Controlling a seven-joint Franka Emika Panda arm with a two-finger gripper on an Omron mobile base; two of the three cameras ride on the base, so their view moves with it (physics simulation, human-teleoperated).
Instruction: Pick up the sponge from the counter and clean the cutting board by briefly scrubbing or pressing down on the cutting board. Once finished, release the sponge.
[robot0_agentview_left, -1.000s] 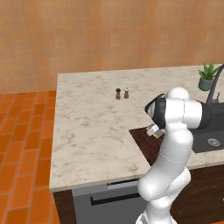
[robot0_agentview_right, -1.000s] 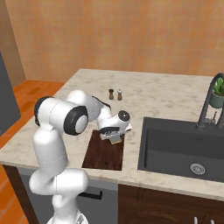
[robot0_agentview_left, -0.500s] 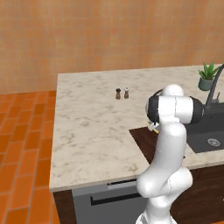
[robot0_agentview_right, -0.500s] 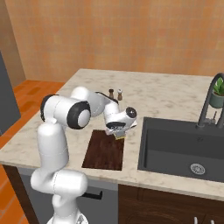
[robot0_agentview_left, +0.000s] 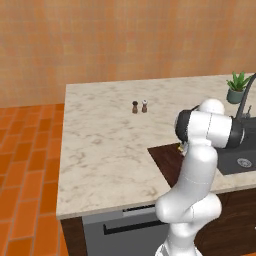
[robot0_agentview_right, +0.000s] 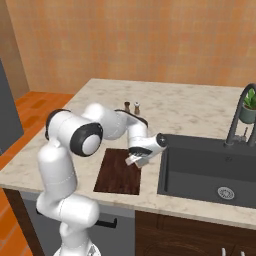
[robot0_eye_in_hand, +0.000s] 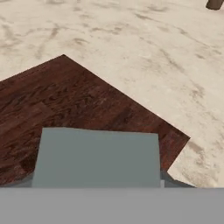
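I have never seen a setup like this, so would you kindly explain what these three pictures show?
This is a simulated kitchen. The white jointed machine is a robot arm on a base that can drive. Two pictures come from cameras on that base, behind the arm to its left and right. The third looks along the arm's tool. On the marble counter lie a dark wooden cutting board and two small shakers, beside a black sink. The tool hangs over the board's edge and seems to grip a grey-blue sponge.
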